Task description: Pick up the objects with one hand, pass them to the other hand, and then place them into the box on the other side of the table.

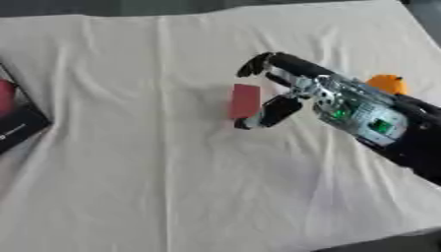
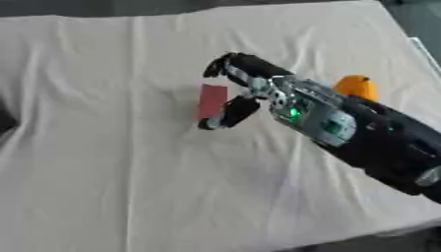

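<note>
The red block (image 1: 245,101) sits near the middle of the cloth-covered bench (image 1: 172,187), and the right hand (image 1: 297,93) reaches across to it from the right side. Its fingers (image 1: 255,64) curl over just above and to the right of the block, while the thumb (image 1: 268,114) hooks in at the block's lower right corner; the hand is cupped around that side of the block, but I cannot tell whether anything is touching it yet. To my eye this is the pick-up, and doing it well means bringing fingers and thumb in on opposite faces of the block so it is pinched squarely rather than nudged across the cloth. An orange object (image 2: 356,86) lies to the right of the block, partly hidden behind the forearm. The left eye view shows a dark box (image 1: 19,125), with something red inside, well to the left of the block at the bench edge; in the right eye view only a dark sliver of it appears there. The left hand shows in neither view.
</note>
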`<state>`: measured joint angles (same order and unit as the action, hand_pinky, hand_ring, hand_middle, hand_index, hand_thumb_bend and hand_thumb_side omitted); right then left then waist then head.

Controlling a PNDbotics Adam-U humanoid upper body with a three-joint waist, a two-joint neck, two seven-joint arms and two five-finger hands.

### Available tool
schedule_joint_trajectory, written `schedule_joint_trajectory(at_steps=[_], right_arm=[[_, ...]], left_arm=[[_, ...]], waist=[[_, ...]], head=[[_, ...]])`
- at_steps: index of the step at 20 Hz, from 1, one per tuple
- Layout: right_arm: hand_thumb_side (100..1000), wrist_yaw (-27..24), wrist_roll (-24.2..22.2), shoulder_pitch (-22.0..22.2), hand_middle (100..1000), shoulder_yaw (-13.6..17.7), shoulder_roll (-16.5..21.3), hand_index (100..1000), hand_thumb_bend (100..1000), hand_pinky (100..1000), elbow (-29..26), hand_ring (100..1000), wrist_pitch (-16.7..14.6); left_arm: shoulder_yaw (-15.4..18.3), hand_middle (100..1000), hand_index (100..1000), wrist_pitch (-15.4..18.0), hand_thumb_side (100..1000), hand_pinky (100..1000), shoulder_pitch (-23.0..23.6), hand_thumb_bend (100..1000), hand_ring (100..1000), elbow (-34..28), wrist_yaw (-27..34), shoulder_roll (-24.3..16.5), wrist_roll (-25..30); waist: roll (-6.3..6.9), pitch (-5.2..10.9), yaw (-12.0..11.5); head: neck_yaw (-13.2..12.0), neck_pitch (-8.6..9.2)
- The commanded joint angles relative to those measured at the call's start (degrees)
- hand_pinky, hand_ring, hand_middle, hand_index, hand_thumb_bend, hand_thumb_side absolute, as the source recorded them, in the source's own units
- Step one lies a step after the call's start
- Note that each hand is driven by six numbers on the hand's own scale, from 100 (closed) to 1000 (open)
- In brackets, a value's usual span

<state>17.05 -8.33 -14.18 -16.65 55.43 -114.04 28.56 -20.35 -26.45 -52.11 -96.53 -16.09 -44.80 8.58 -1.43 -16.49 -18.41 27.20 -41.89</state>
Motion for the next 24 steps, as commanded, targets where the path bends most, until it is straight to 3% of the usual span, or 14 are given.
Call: schedule_joint_trajectory(at_steps=[1,16,24], right_arm=[[321,-0.20,0.56,-0.05,773,1.23,2.39,816,616,829,-0.55,859,1.10],[313,-2.04,2.88,1.42,761,2.08,2.72,810,581,832,-0.55,850,4.97],[224,-1.70,3.07,2.04,758,2.53,3.09,806,452,864,-0.55,845,6.93]], left_arm=[[0.55,674,729,0.07,683,999,-1.06,101,754,-0.40,-0.40,-1.16,0.13],[0.17,677,731,0.26,687,994,-1.00,115,756,-0.18,-1.35,-0.97,0.41],[0.08,678,731,0.30,692,993,-0.68,119,757,0.09,-1.77,-0.92,0.39]], waist=[[-0.25,-0.06,-0.12],[-0.49,-1.02,-1.19],[-0.60,-1.55,-1.41]], head=[[0.22,1.03],[1.55,2.78],[2.10,3.02]])
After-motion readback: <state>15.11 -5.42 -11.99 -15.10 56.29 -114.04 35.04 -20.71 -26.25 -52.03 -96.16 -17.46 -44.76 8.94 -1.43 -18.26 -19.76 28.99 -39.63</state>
